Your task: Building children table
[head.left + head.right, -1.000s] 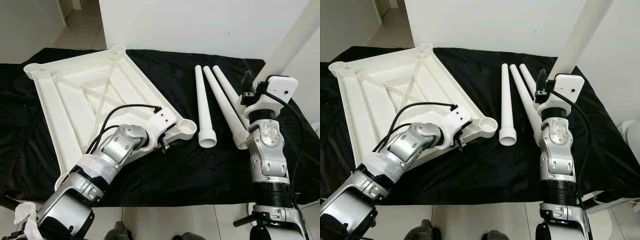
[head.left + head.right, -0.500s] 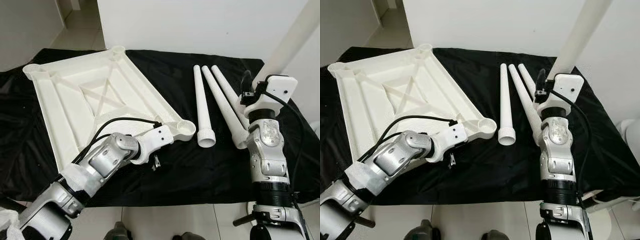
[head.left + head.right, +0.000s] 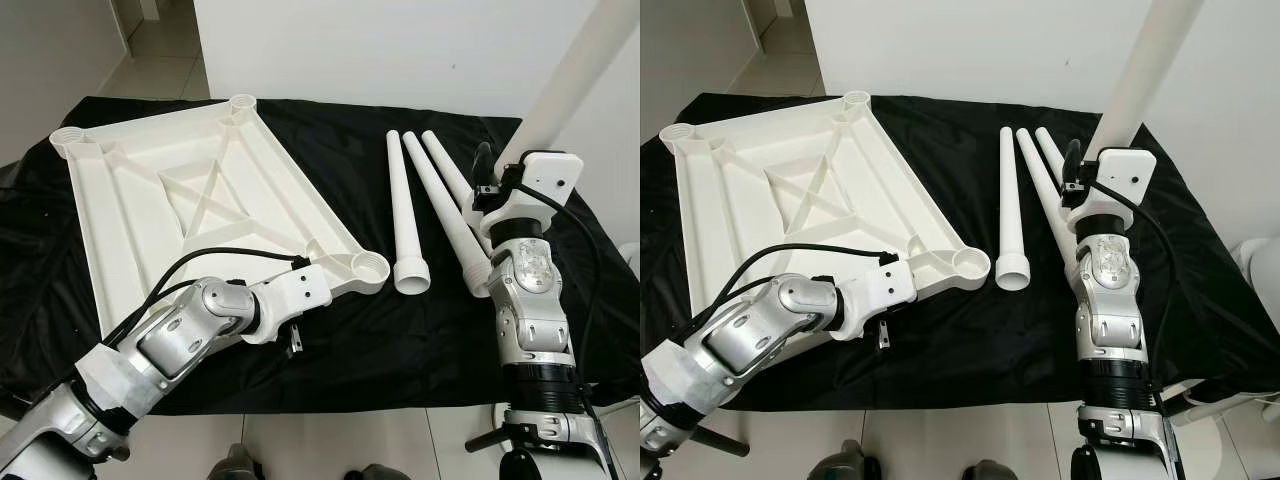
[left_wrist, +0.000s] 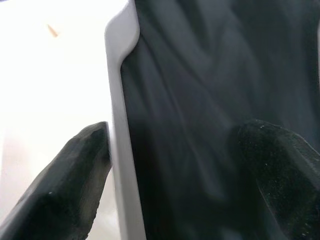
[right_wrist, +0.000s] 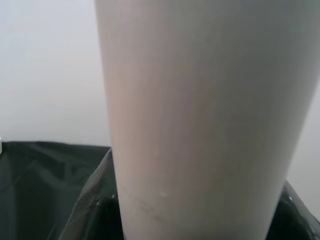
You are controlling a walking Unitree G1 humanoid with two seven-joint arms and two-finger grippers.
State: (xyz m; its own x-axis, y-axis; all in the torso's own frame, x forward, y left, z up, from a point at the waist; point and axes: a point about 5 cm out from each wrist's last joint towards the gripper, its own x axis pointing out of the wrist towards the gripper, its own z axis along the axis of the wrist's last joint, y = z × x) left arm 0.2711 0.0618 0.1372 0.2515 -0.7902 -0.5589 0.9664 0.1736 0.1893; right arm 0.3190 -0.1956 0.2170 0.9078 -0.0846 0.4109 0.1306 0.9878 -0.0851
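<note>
Across the black cloth [image 3: 420,330], items by size, with recent changes noted.

Tabletop [image 3: 190,210]: white, upside down, ribs and corner sockets facing up, lying on my left half of the cloth. Turned slightly over the last second.

Held leg [image 3: 1145,70]: white tube, upright and slightly tilted, rising past the top of the eye views. My right gripper [image 3: 1080,175] is clenched around it; the right wrist view shows the tube [image 5: 200,115] running between my dark pads [image 5: 95,200], which the head views cannot confirm. No change in this grasp over the last second.

Three loose legs [image 3: 405,215]: lying side by side between the tabletop and my right arm, wide ends toward me.

Left gripper [image 3: 295,340]: a second ago it sat against the tabletop's near edge by the corner socket [image 3: 370,268]; it has since drawn back toward me, still astride the rim. Judgement: my left arm has let go of the top, freeing that socket for the leg in my right.

View differences: the left wrist view shows my two fingers [image 4: 65,185] spread wide, grasping nothing, with the tabletop's pale rim [image 4: 120,130] running between them. From the eye views these fingers are too small to read.
</note>
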